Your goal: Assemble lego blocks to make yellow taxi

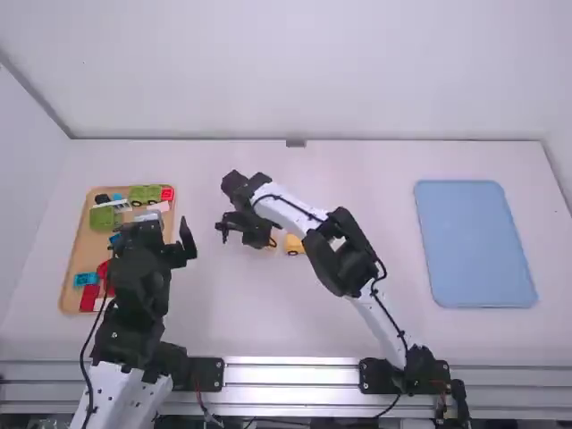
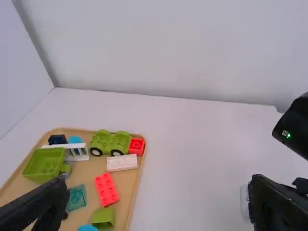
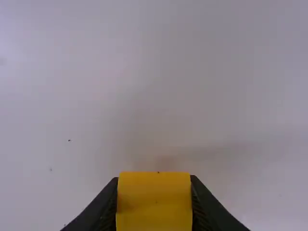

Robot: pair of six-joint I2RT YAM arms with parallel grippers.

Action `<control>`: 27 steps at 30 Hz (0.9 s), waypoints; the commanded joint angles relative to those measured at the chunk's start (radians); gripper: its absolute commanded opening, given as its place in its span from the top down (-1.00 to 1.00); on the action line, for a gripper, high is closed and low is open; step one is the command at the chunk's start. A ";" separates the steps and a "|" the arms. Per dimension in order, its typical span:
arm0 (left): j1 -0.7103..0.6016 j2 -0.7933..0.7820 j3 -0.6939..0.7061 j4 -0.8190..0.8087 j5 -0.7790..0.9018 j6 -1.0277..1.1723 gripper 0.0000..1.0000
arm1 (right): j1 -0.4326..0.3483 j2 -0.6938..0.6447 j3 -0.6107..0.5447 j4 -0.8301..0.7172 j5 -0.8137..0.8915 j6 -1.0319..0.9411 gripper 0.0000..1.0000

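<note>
You pinch the yellow block (image 3: 154, 207) by opposite sides in your right hand (image 3: 154, 180), likely leaving its joining faces free, with another yellow piece (image 1: 295, 243) just right on the desk (image 1: 223, 308), while your left hand (image 2: 160, 182) gapes wide by the left tray (image 2: 86, 172), presumably for parts.

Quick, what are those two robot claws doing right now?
Left black two-finger gripper: open, holding nothing.
Right black two-finger gripper: closed on a yellow plastic block.
</note>
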 commanded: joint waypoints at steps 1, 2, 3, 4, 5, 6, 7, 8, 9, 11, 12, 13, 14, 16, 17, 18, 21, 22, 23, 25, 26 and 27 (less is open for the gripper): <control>0.002 -0.005 0.001 -0.002 -0.014 0.006 -0.98 | -0.002 0.015 0.027 -0.006 -0.013 -0.008 0.31; 0.005 -0.005 0.001 -0.002 -0.014 0.006 -0.97 | -0.002 0.015 0.027 -0.006 -0.014 -0.008 0.08; 0.008 -0.005 0.001 -0.002 -0.014 0.006 -0.98 | -0.002 0.015 0.027 -0.006 -0.014 -0.006 -0.10; 0.006 -0.005 0.001 -0.002 -0.014 0.006 -0.98 | -0.002 0.015 0.027 -0.006 -0.013 -0.003 -0.24; 0.005 -0.005 0.001 -0.002 -0.014 0.006 -0.98 | -0.002 0.015 0.028 -0.006 -0.013 -0.003 -0.30; 0.001 -0.005 0.001 0.001 -0.015 0.006 -0.98 | -0.001 0.015 0.028 -0.005 -0.017 -0.005 -0.42; 0.000 -0.005 0.001 0.001 -0.015 0.006 -0.98 | 0.000 0.015 0.030 -0.005 -0.020 -0.004 -0.53; 0.000 -0.005 0.001 0.001 -0.014 0.006 -0.98 | -0.001 0.015 0.031 -0.006 -0.026 -0.004 -0.58; 0.001 -0.005 0.001 0.002 -0.012 0.006 -0.98 | -0.001 0.014 0.036 -0.006 -0.035 -0.004 -0.69; 0.008 -0.005 0.001 0.000 -0.030 0.006 -0.98 | -0.007 0.013 0.064 -0.011 -0.032 0.022 -0.99; 0.006 -0.005 0.001 0.000 -0.034 0.005 -0.98 | -0.011 0.013 0.073 -0.013 -0.029 0.032 -0.97; 0.000 -0.005 0.001 0.001 -0.033 0.005 -0.98 | -0.021 0.012 0.098 -0.019 -0.029 0.046 -0.96; -0.002 -0.005 0.001 -0.006 -0.033 0.000 -0.98 | -0.031 0.007 0.121 -0.026 -0.037 0.057 -0.97; -0.002 -0.005 0.001 -0.015 -0.029 -0.021 -0.98 | -0.045 -0.011 0.148 -0.038 -0.047 0.063 -0.97; 0.003 -0.005 0.001 -0.009 -0.029 -0.019 -0.98 | -0.055 -0.027 0.166 -0.050 -0.060 0.063 -0.96; 0.006 -0.005 0.001 0.003 -0.016 -0.016 -0.98 | -0.069 -0.048 0.183 -0.064 -0.078 0.063 -0.96; 0.005 0.002 0.001 0.048 0.093 0.066 -0.98 | -0.121 -0.105 0.194 -0.062 -0.126 0.062 -0.96; 0.002 0.015 0.001 0.071 0.148 0.108 -0.98 | -0.146 -0.132 0.194 -0.063 -0.156 0.051 -0.96; 0.000 0.033 0.001 0.093 0.181 0.135 -0.98 | -0.167 -0.155 0.190 -0.065 -0.187 0.052 -0.96; 0.001 0.070 0.003 0.126 0.205 0.142 -0.98 | -0.201 -0.193 0.177 -0.066 -0.234 0.052 -0.96; 0.002 0.090 0.008 0.137 0.211 0.141 -0.98 | -0.212 -0.206 0.170 -0.065 -0.250 0.052 -0.96; 0.009 0.158 0.031 0.158 0.238 0.147 -0.98 | -0.259 -0.255 0.129 -0.047 -0.321 0.021 -0.96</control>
